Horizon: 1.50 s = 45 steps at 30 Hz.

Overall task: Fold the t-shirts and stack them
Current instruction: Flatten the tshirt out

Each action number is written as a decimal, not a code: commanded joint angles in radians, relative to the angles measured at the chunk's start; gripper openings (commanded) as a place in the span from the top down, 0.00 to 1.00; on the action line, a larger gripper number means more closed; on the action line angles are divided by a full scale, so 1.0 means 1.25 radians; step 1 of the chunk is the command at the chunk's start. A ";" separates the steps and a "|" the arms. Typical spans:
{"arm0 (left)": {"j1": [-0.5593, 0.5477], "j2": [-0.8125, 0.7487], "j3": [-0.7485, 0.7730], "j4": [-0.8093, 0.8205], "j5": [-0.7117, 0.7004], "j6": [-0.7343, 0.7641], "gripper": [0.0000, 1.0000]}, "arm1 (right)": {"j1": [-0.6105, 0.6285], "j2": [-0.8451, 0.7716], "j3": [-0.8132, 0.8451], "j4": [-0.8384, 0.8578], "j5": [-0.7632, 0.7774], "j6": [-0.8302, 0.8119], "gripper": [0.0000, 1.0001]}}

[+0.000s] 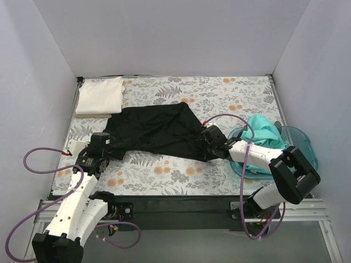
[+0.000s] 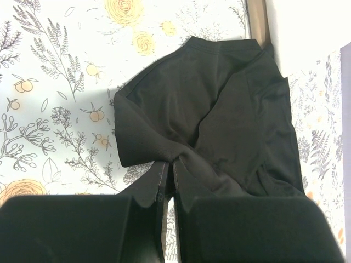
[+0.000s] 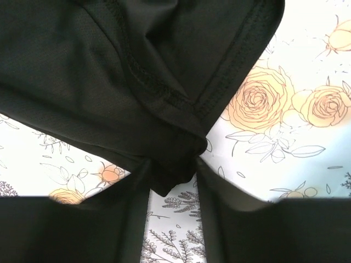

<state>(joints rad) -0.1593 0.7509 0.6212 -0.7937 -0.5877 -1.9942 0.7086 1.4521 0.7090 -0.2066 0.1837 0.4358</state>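
Note:
The black t-shirt [image 1: 156, 130] lies spread and rumpled across the middle of the floral cover. My left gripper [image 1: 106, 147] is shut on its left edge; in the left wrist view the cloth [image 2: 219, 109] is pinched between the nearly closed fingers [image 2: 159, 181]. My right gripper [image 1: 211, 147] is closing on the shirt's right hem; in the right wrist view a bunched fold [image 3: 173, 170] sits between the fingers [image 3: 219, 186]. The white t-shirt [image 1: 100, 95] lies folded at the back left. The teal t-shirt [image 1: 265, 136] is heaped in the blue bin.
The translucent blue bin [image 1: 304, 143] stands at the right edge of the table. White walls close in the back and both sides. A thin brown board [image 1: 93, 114] lies under the white shirt. Purple cables loop beside both arms.

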 commanded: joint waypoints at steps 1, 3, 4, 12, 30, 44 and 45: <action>0.001 0.001 -0.005 0.018 -0.023 -0.039 1.00 | -0.001 0.026 0.007 0.003 -0.017 -0.007 0.62; 0.001 0.005 0.000 0.012 -0.024 -0.040 1.00 | -0.001 0.030 0.008 0.003 -0.027 -0.009 0.70; 0.001 0.005 0.001 0.007 -0.026 -0.042 1.00 | -0.001 0.026 0.010 0.004 -0.028 -0.010 0.77; 0.001 -0.017 0.056 0.007 -0.038 -0.034 1.00 | -0.002 -0.086 0.041 -0.026 0.039 -0.065 0.99; 0.001 -0.094 0.444 0.242 0.045 0.169 1.00 | -0.005 -0.388 0.449 -0.108 0.246 -0.261 0.99; 0.001 -0.071 0.733 0.313 0.141 0.337 1.00 | -0.005 -0.519 0.631 -0.158 0.182 -0.333 0.99; 0.001 -0.062 0.736 0.318 0.144 0.344 1.00 | -0.005 -0.513 0.640 -0.159 0.181 -0.335 0.99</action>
<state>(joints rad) -0.1596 0.6388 1.5143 -0.4210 -0.4030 -1.6276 0.7071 0.8040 1.4647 -0.4034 0.3893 0.0658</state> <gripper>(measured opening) 0.018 0.023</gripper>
